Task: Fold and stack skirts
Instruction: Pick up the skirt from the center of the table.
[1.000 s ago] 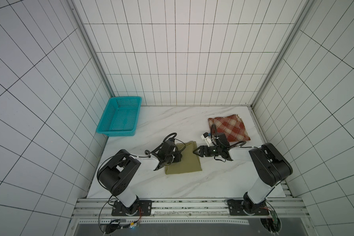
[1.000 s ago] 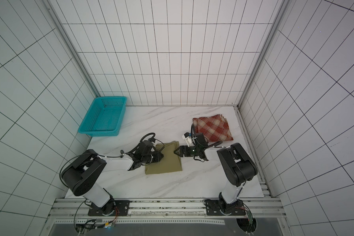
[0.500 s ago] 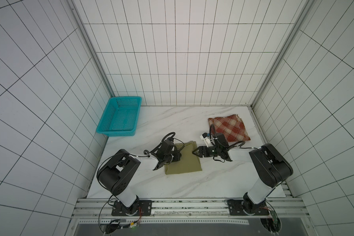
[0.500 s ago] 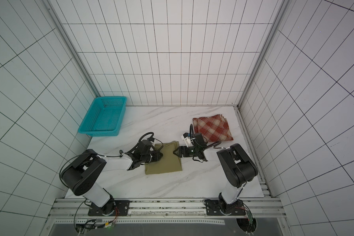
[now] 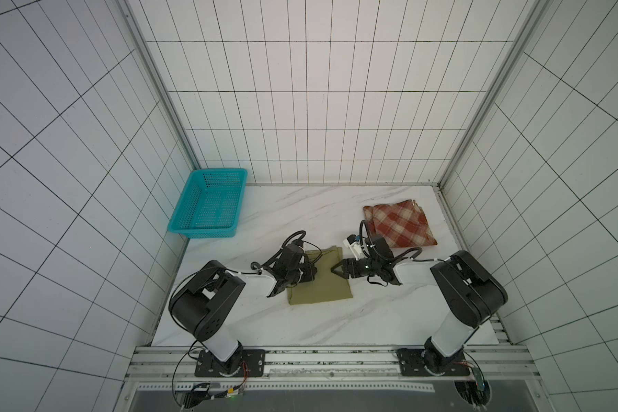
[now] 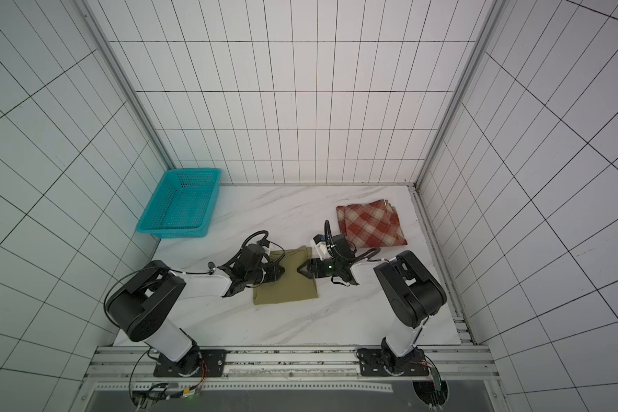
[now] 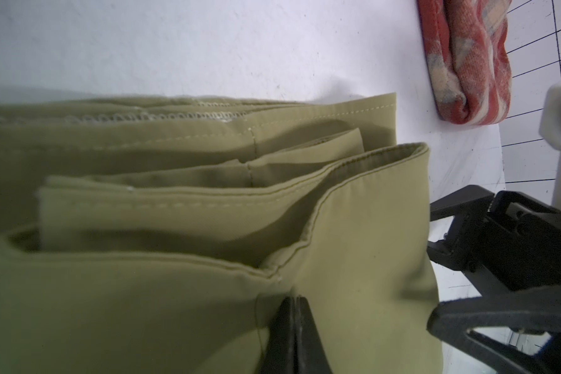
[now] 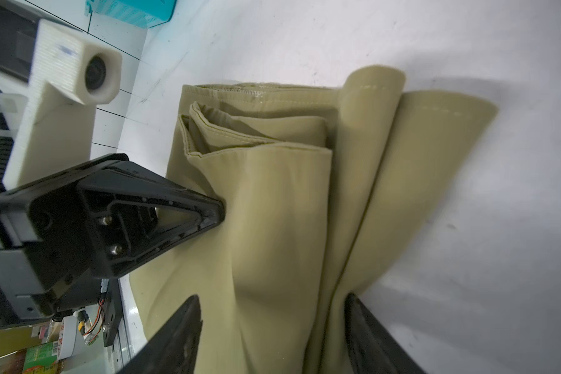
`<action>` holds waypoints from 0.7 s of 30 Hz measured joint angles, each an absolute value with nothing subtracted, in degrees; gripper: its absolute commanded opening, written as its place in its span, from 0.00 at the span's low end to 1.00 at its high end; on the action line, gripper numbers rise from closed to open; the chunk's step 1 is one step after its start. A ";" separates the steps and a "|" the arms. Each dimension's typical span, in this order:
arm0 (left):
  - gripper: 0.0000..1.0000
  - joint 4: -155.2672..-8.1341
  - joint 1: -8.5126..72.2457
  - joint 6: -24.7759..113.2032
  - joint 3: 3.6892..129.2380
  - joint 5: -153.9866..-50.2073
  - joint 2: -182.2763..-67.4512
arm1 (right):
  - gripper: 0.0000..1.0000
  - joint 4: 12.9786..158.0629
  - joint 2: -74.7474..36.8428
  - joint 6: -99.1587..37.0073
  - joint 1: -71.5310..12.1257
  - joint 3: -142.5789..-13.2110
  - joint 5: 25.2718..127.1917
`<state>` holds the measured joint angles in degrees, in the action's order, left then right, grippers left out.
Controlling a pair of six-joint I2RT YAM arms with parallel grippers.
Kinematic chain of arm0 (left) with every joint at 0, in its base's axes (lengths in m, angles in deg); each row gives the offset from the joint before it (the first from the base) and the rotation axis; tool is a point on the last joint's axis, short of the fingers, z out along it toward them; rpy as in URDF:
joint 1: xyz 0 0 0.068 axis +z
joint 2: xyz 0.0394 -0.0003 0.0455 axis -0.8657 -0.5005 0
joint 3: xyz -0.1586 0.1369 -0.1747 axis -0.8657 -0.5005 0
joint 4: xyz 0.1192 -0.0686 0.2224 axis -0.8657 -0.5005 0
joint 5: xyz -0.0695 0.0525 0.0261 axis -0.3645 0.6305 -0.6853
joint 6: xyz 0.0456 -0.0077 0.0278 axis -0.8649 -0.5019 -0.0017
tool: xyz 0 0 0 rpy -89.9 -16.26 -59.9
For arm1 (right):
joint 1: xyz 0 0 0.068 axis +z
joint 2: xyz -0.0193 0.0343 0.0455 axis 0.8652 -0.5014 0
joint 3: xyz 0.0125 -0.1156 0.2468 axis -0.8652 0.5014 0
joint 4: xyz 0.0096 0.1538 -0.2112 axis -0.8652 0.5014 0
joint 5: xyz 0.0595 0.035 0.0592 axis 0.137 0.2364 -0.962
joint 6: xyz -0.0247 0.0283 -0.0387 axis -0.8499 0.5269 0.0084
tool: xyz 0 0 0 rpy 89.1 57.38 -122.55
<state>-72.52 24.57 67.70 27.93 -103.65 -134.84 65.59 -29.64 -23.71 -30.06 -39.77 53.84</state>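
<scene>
My right gripper [image 8: 272,298] is spread, its two fingers straddling the near edge of the olive skirt [image 5: 322,285]. Cloth lies between them but is not yet pinched. Over the last second I have crept it in from just off that edge, so I judge this to be the start of a grab, not another fold.

Straight across the skirt, the left gripper [image 7: 291,302] is pressed together with its tip bearing on the top layer. I cannot tell whether a fold is caught in it. It has held its place while the right came in.

The olive skirt lies flat on the marble table [image 5: 300,321] between the two grippers, folded to a compact rectangle with its layered hems showing on one side. Behind my right wrist and off to the side, the plaid skirt [image 5: 400,224] lies folded, apart from the olive one. Both look folded; the stacking is not yet done.

The plaid skirt lies close to the table's right edge and the side wall, so there is little margin beyond it. The marble on the base-rail side of the olive skirt is bare and wide. The teal basket [image 5: 217,172] stands far beyond the left gripper at the back corner, well clear.
</scene>
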 measured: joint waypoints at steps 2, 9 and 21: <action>0.00 -72.52 24.57 67.72 27.93 -103.65 -134.84 | 0.64 64.28 -30.27 -22.99 -29.58 -39.77 53.82; 0.00 -72.47 24.57 67.72 27.93 -103.65 -134.84 | 0.32 62.16 -31.52 -20.76 -29.10 -39.80 54.63; 0.00 -72.80 27.37 68.79 26.40 -104.59 -129.55 | 0.00 66.86 -28.72 -20.30 -28.90 -40.04 57.77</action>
